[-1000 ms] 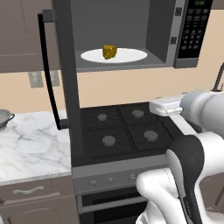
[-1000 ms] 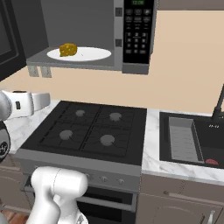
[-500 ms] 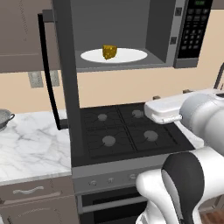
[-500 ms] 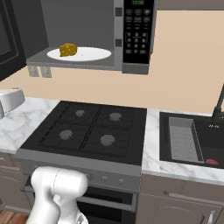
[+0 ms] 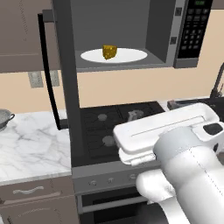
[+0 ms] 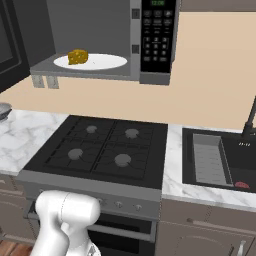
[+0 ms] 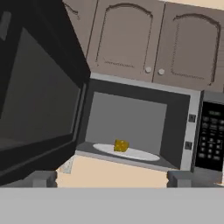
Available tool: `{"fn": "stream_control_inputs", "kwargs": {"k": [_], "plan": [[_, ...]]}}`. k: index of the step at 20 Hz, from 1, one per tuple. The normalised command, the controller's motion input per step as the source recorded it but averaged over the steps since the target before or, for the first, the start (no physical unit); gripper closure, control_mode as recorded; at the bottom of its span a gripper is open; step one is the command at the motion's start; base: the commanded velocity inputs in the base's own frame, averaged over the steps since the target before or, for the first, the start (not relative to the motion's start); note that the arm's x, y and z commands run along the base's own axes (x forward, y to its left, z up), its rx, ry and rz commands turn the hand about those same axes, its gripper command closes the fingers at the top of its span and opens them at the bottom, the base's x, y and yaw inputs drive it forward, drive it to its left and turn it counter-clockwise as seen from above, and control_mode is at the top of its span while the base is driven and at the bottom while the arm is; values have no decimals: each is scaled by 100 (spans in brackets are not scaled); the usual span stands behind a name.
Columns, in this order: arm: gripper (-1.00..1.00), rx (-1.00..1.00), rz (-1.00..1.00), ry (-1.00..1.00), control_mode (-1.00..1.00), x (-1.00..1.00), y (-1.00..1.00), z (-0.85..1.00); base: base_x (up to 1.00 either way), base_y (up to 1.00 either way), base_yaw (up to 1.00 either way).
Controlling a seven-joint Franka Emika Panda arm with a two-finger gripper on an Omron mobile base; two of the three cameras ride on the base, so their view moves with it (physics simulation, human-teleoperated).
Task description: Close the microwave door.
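While the arm has swung across the stove toward the left this past second:
Microwave: wide dark grey box above the black stove, cavity exposed.
Door: large dark grey glass-windowed panel, wide open at left, untouched.
Plate: white turntable plate carrying a yellow morsel.
Gripper: tips apart, empty, aimed at cavity.
Meaning: approach under way; closing unstarted.

White arm bulks large at lower right of left base view, forearm link lying roughly level, reaching leftward. Claw tips apart, nothing between them.
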Motion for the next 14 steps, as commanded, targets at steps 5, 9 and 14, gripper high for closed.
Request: {"fn": "stream_control_inputs", "kwargs": {"k": [5,9,14], "plan": [[-100,0,0,-27,-100,-100,61,19,0,0,0],[-100,0,-1,-28,-100,-100,38,9,0,0,0],[-100,0,-8,-23,-100,-92,9,0,0,0,0]]}}
